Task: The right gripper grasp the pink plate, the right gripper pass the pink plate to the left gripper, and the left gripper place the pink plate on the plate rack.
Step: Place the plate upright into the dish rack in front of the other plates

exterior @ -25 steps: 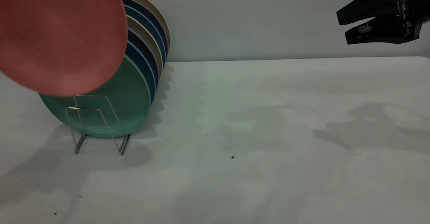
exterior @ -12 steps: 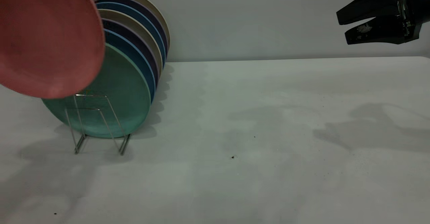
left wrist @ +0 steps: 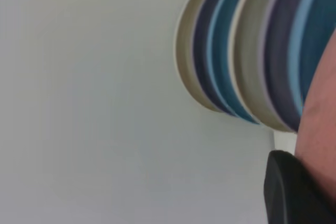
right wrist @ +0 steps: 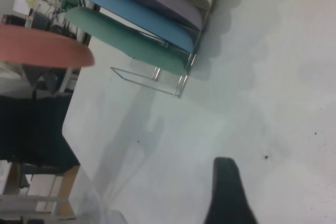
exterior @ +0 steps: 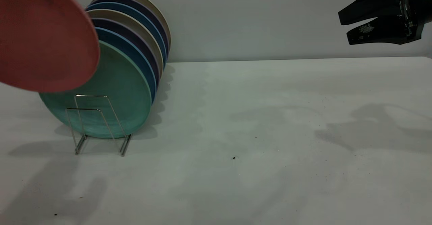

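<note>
1. The back slots of the plate rack point(exterior: 98, 123) are filled by a green plate point(exterior: 114, 96) and a row of blue, purple and beige plates point(exterior: 145, 32) behind it; no passage is left between them.
2. The two front wire loops of the rack are seen empty; a gap is left in front of the green plate.
3. The space above and in front of those loops is partly taken by the pink plate point(exterior: 44, 39), held in the air.
4. The white table point(exterior: 270, 134) right of the rack is open; the right gripper point(exterior: 347, 27) is kept high and well apart from the rack.
</note>
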Controlling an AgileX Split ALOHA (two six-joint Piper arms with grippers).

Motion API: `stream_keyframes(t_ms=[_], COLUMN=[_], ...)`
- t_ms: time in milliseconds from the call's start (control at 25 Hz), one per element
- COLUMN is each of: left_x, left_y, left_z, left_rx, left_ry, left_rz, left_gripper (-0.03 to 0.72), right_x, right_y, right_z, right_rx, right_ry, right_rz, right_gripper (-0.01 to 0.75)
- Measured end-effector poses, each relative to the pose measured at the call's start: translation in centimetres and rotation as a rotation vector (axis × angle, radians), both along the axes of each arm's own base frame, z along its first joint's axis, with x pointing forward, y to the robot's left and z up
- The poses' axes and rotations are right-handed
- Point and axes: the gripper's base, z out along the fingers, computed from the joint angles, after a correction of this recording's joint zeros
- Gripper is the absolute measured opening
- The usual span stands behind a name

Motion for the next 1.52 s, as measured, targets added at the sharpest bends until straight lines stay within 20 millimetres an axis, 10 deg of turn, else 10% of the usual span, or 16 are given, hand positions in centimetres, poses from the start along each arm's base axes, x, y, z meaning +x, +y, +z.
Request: stream_keyframes(t_ms=[1520], left_x=[3.7], left_y=[-1.1], left_z=[-8.1], left_rx=[-0.104], left_ry=[0.191], left_rz=[0.042], left_gripper=[0.028], right_x=[0.0], right_y=[0.0], right_z=[0.0], right_rx=[-0.002], right_ry=[0.0], right_rz=[0.002], right_gripper=[0.531])
